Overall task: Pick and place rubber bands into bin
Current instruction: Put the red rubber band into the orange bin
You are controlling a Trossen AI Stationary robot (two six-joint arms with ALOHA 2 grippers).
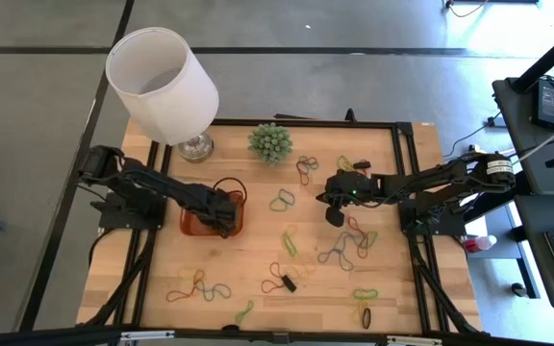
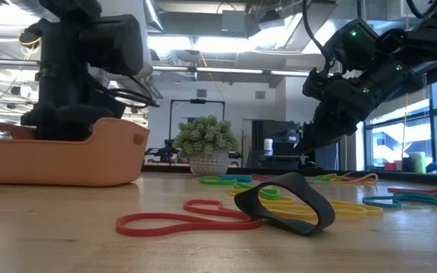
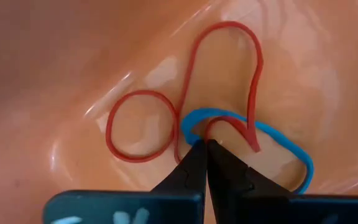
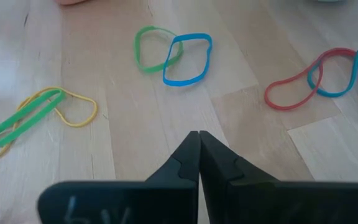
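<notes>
The orange bin (image 1: pixel 188 225) stands left of the table's middle. My left gripper (image 1: pixel 224 213) points down into it and is shut on a red rubber band (image 3: pixel 222 74) and a blue one (image 3: pixel 284 149). In the low view the bin's wall (image 2: pixel 89 163) hides its fingertips. My right gripper (image 1: pixel 335 216) hangs shut over the table's right half with nothing in it (image 4: pixel 199 135). Several rubber bands lie loose on the wood, such as a green and blue pair (image 4: pixel 173 50) and a red and blue tangle (image 4: pixel 319 81). My left gripper pinches the red band and the blue band together where they cross (image 3: pixel 211 124), at its very fingertips. The fingers come from above, pointing down into the bin. Both bands' loops lie spread slack against the bin's orange floor (image 3: pixel 73 74).
A lamp with a large white shade (image 1: pixel 162 86) stands at the far left corner, and a spiky green ball plant (image 1: pixel 270 142) at the far middle. A black band (image 2: pixel 287 201) and a red band (image 2: pixel 180 220) lie near the front edge. More bands lie scattered over the right and near parts.
</notes>
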